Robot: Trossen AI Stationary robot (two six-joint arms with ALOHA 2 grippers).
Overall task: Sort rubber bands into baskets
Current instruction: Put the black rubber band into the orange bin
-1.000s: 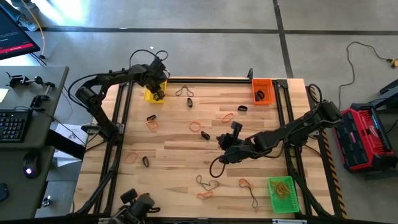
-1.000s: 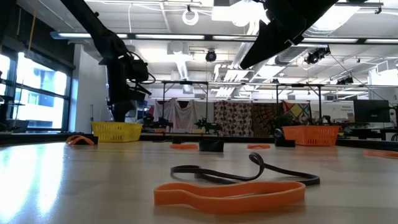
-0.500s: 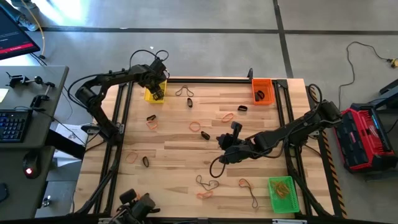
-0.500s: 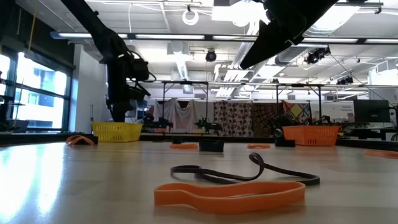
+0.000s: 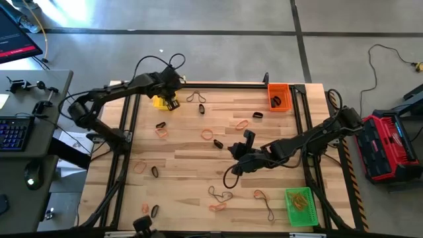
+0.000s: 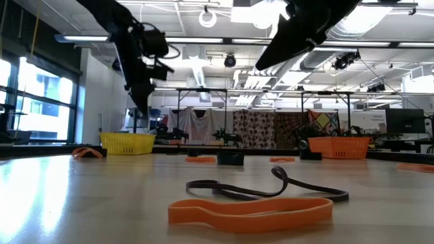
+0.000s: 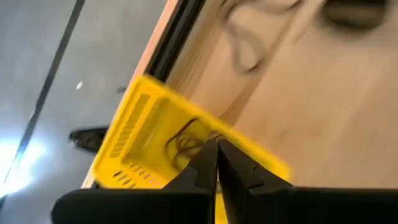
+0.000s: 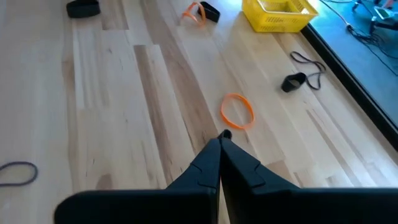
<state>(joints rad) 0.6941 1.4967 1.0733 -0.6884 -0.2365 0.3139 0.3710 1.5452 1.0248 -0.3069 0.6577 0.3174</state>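
Rubber bands (image 5: 207, 134), thin orange and black loops, litter the table; both tools pinched closed.

A red and black case (image 5: 384, 147) sits on the floor, and a keyboard (image 5: 14, 131) rests on a desk (image 5: 39, 86).

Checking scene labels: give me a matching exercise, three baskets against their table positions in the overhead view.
Things:
1. yellow basket
2. orange basket
3. green basket

Places in the high view:
A. near the picture's bottom-right table corner
B. top edge of the table, on the right
C. top-left table corner, beside the left gripper

Pairs: 1-C, 2-B, 3-A
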